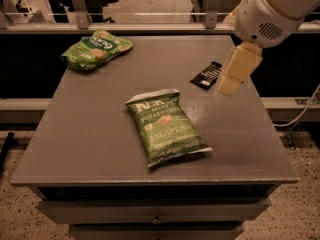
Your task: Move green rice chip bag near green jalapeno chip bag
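Hovering beside black packet (206, 75), hand (230, 83); arm (275, 9) cropped

The green jalapeno chip bag (167, 126), lying mid-table, carries pale lettering that reads "POTATO CHIPS" and, lower down, "JALAPENO", with a small "BRAND" under a logo at its white top edge that cannot be made out. The green rice chip bag (95, 49) at the far left corner has a dark green logo band whose word is not legible, and the pale marks on the dark packet (206, 75) cannot be read either. The gripper (235, 71), above the table's right side just beside that packet, bears no lettering
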Controlling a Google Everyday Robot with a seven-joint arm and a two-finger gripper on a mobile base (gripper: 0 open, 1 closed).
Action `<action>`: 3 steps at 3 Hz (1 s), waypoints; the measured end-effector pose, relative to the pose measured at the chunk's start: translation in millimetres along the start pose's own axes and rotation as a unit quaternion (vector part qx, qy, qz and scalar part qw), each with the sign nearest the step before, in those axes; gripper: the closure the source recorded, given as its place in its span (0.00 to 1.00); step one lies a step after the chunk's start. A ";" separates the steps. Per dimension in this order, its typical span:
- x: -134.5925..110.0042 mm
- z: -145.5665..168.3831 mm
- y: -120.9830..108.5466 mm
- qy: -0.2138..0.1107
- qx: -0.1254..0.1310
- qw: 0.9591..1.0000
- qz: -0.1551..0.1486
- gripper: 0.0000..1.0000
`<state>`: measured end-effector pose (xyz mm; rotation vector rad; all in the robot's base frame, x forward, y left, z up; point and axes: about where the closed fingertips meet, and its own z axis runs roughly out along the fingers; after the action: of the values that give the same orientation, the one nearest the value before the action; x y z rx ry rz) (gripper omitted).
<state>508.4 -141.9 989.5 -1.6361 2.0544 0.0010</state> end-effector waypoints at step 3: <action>-87.1 51.9 -29.3 -0.106 -0.006 0.994 0.006 0.00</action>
<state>567.6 -54.7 986.9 -1.5576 1.9059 0.1844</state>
